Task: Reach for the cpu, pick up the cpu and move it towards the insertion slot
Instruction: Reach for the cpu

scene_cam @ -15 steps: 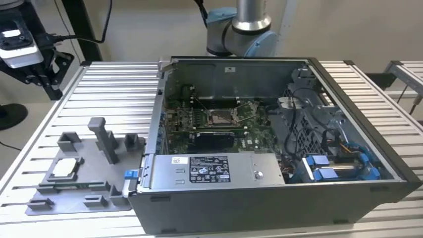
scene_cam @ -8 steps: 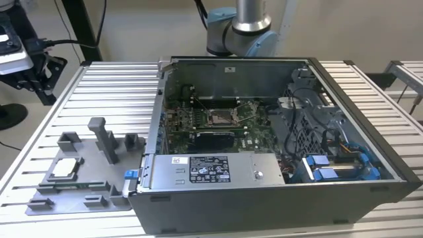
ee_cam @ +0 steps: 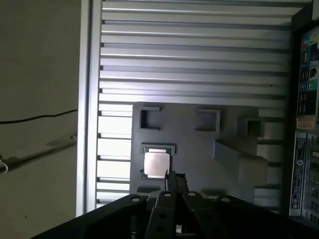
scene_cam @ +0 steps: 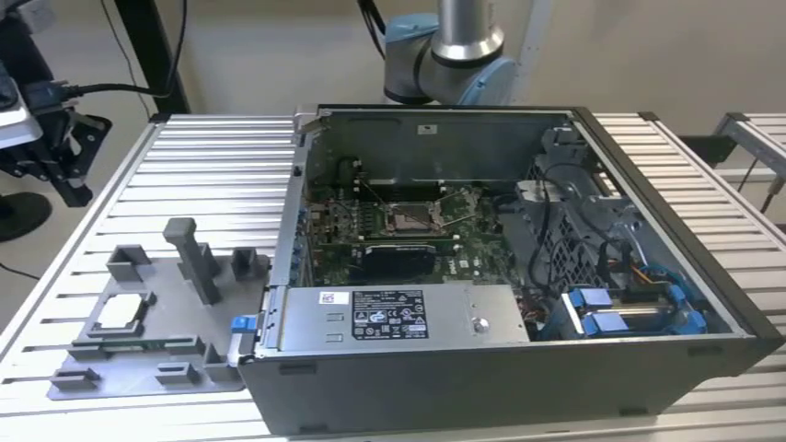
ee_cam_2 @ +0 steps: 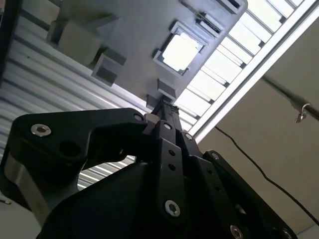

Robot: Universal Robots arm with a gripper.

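Note:
The cpu (scene_cam: 120,313), a small silvery square chip, lies flat in a recess of the grey fixture plate (scene_cam: 147,373) at the exterior view's left. Both wrist views look down on the cpu (ee_cam: 156,163) (ee_cam_2: 179,51). My gripper (ee_cam: 175,178) (ee_cam_2: 164,105) hangs above the plate, its black fingers close together with nothing between them, the tips well above the chip's level and clear of it. The insertion slot (scene_cam: 410,217), a silver-framed socket with a dark centre, sits on the green motherboard inside the open computer case.
The open computer case (scene_cam: 491,368) stands on the slatted aluminium table (scene_cam: 209,166) beside the fixture plate. Upright grey blocks (scene_cam: 190,253) rise from the plate near the cpu. The table's edge (ee_cam: 89,124) runs close to the plate. Black equipment (scene_cam: 37,120) stands off the table.

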